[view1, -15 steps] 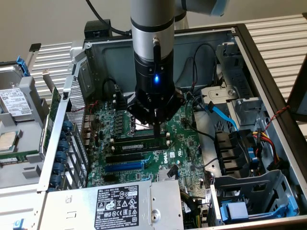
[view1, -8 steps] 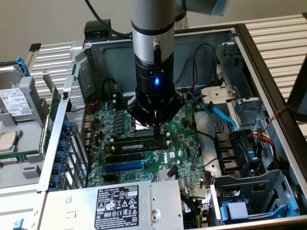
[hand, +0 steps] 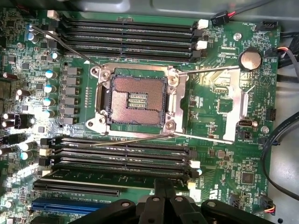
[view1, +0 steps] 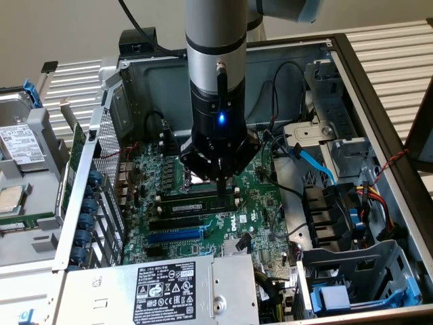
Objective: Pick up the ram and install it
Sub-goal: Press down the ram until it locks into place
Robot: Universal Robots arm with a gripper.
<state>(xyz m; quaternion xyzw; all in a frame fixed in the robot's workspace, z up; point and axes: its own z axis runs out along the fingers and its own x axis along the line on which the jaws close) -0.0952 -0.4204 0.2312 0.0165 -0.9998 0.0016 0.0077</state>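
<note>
Because our closed fingers [hand: 164, 193] press on the ram [view1: 193, 203] in its memory slot, we fear uneven force may crack it.

the motherboard [hand: 219, 88] is glossy green circuit board. the memory slots [hand: 121, 156] are matt black plastic, the expansion slot [hand: 70, 205] shiny blue plastic. the cpu socket frame [hand: 100, 98] is bright bare metal. the case wall [view1: 379, 122] is dull grey sheet metal. the gripper [view1: 223, 193] looks matt black.
</note>
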